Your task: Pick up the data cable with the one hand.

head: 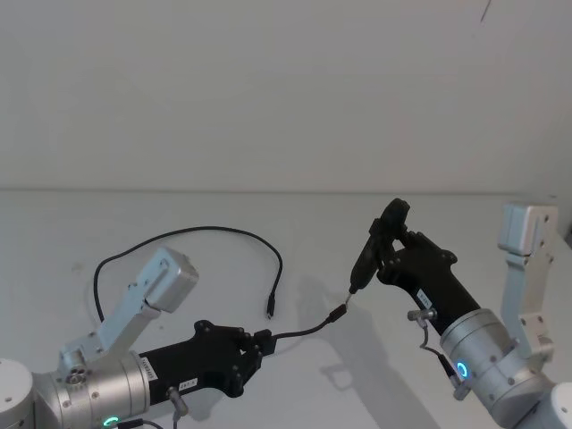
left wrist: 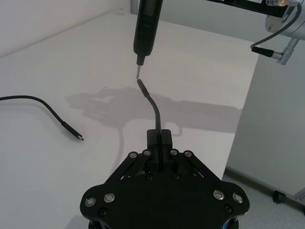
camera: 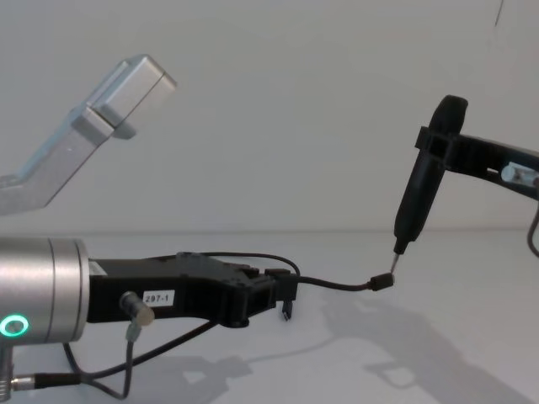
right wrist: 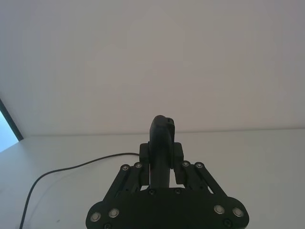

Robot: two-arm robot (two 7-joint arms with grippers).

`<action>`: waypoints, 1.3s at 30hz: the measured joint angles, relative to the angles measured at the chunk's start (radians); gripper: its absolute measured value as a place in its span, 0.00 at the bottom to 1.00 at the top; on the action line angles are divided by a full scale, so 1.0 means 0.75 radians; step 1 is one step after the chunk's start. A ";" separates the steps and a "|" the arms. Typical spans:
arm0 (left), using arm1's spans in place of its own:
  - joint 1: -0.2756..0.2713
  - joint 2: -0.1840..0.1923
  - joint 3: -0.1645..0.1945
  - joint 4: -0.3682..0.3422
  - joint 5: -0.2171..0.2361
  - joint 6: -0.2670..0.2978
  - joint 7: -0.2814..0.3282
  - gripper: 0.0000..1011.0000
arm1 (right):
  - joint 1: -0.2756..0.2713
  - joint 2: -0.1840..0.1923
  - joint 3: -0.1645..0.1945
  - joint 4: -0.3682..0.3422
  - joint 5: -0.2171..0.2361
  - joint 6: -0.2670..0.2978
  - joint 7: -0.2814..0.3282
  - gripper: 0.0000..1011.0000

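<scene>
- The white worktop (head: 179,214) spreads under both arms, bare except for the lead and the shadows cast on it.
- The left pincer (head: 259,344), a broad black two-fingered unit with a small white number label, reaches in low from the robot's left in the head view; its jaws are clamped together on the data cable (head: 192,234) close to one end.
- The right pincer (head: 386,253) is raised over the right side of the worktop, its jaws squeezed onto a slim black pen-shaped tool (head: 374,250) that slants down with the tip lowest.
- The data cable runs as a long black loop across the left half of the worktop. One plug (head: 269,313) lies flat on the surface, just ahead of the left pincer. The other stretch passes through that pincer and juts forward clear of the surface, curving up to its second plug (camera: 383,282).
- That lifted plug sits just below the tool's metal tip (camera: 397,257); whether the two touch cannot be told.
</scene>
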State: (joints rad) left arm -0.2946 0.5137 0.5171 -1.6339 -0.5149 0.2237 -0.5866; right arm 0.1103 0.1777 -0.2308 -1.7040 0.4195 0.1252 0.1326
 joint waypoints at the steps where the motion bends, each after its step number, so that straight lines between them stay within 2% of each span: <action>1: 0.000 0.000 0.000 0.000 0.000 0.000 0.000 0.04 | 0.001 -0.001 0.002 0.002 -0.001 0.000 0.000 0.28; 15: 0.000 0.000 0.000 0.000 0.000 0.000 0.000 0.04 | 0.000 -0.001 0.008 0.009 -0.002 0.014 0.010 0.28; 39: 0.000 0.000 0.000 0.000 0.000 0.000 0.000 0.04 | 0.003 0.008 -0.008 0.011 0.024 0.030 0.017 0.28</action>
State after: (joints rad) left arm -0.2947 0.5137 0.5172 -1.6338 -0.5148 0.2236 -0.5865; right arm 0.1128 0.1835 -0.2368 -1.6960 0.4378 0.1479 0.1453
